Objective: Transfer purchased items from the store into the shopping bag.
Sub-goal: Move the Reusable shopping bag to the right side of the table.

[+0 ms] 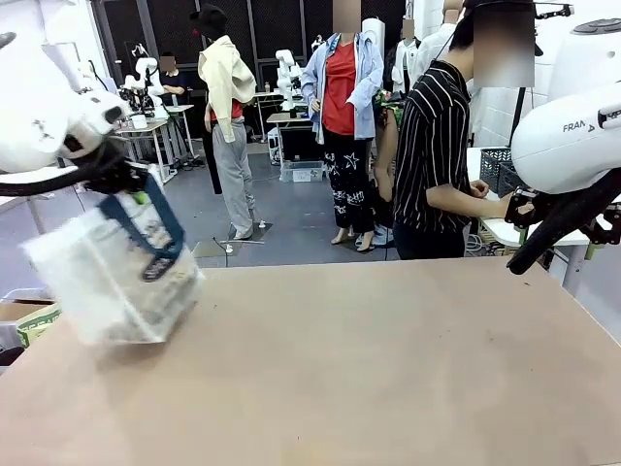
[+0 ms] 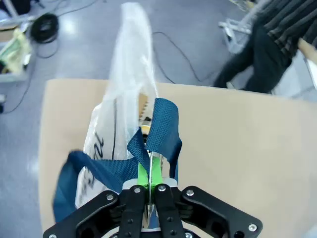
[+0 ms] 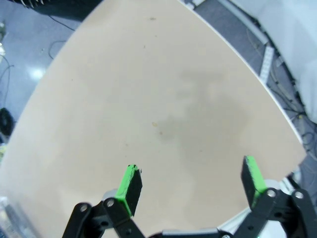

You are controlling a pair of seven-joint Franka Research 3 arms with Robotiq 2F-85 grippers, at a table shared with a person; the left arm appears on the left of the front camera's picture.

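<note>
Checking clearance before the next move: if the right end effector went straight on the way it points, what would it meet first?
Probably the bare tan tabletop: the open right end effector points down at it, nothing lies between, though its height is unclear.

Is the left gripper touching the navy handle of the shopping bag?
Touching. In the left wrist view, the left gripper is shut on the navy handle of the shopping bag.

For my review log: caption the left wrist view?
Left gripper shut on the shopping bag navy handles, bag hanging over the table.
</note>
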